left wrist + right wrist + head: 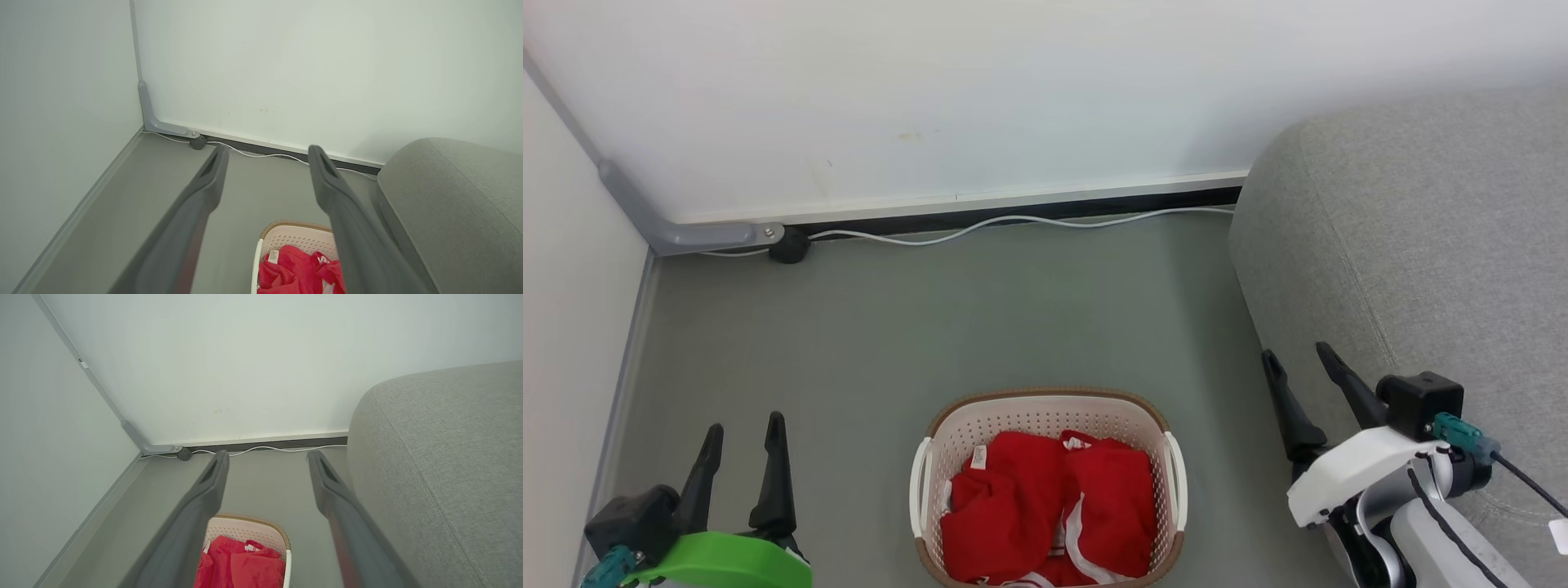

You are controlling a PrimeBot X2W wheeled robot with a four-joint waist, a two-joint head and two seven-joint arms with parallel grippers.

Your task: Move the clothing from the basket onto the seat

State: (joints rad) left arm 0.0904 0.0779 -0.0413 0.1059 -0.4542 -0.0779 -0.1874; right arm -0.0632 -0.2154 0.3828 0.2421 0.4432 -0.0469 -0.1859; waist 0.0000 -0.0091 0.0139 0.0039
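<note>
The near end of the basket (1045, 397) and the lower folds of the clothing (1021, 506) run off the head view's bottom edge. The seat (1421, 245) is cut by the right edge. Print on the white tag (978, 457) is too small to read.

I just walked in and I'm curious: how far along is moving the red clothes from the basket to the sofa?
Nothing looks done: the red clothing lies in the basket, and the part of the sofa in view is bare. Nothing is in hand: the left gripper and right gripper stand open and empty, either side of the basket. Every garment is left to move.
</note>
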